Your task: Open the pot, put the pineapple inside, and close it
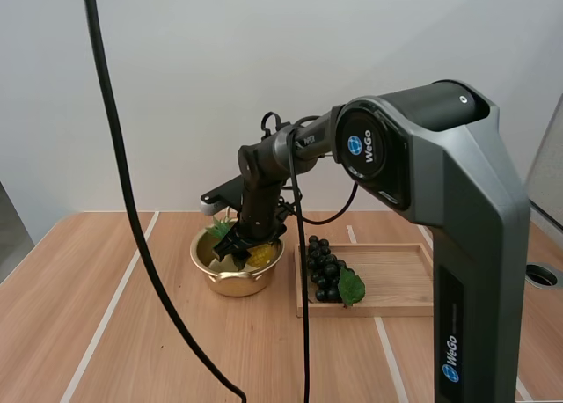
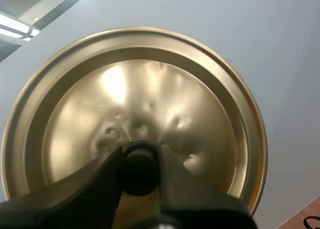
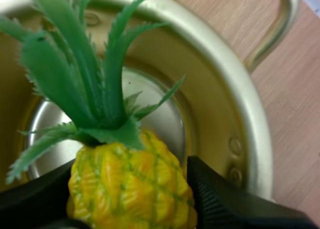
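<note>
A gold pot stands open on the wooden table, left of the tray. My right gripper reaches down into it, shut on a yellow pineapple with green leaves. Close up, the pineapple sits between the black fingers, inside the pot's rim, its leaves over the shiny bottom. My left gripper pinches the black knob of the gold lid, holding the lid up off the table against the wall behind.
A wooden tray lies right of the pot, with a bunch of dark grapes and a green leaf at its left end. The right arm's large grey base fills the near right. A round hole marks the table's right edge.
</note>
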Available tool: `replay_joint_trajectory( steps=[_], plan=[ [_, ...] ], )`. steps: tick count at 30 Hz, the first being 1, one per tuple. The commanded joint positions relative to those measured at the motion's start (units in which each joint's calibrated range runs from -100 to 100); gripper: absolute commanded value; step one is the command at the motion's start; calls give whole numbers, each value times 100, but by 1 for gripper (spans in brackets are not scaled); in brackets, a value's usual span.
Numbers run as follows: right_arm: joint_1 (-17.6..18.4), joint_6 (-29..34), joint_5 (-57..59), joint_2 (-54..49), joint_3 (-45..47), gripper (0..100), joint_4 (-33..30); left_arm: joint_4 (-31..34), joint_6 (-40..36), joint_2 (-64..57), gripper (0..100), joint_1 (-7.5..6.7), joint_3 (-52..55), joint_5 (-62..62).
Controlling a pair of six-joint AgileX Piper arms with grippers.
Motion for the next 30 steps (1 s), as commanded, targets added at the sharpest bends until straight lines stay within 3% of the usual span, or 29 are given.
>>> replay_joint_trajectory(
  steps=[1, 17, 20, 24, 30],
  plan=[
    [4, -65, 11, 14, -54, 0, 2, -33, -15, 15, 0, 19, -47, -68],
    [4, -141, 246, 44, -54, 0, -111, -43, -15, 15, 0, 19, -47, 13],
    [4, -141, 301, 44, -54, 34, -202, -43, -15, 15, 0, 19, -47, 13],
    [4, -141, 341, 44, -54, 100, -203, -43, -15, 15, 0, 19, -47, 13],
    [4, -156, 341, 44, -54, 100, -216, -43, -15, 15, 0, 19, -47, 68]
  ],
)
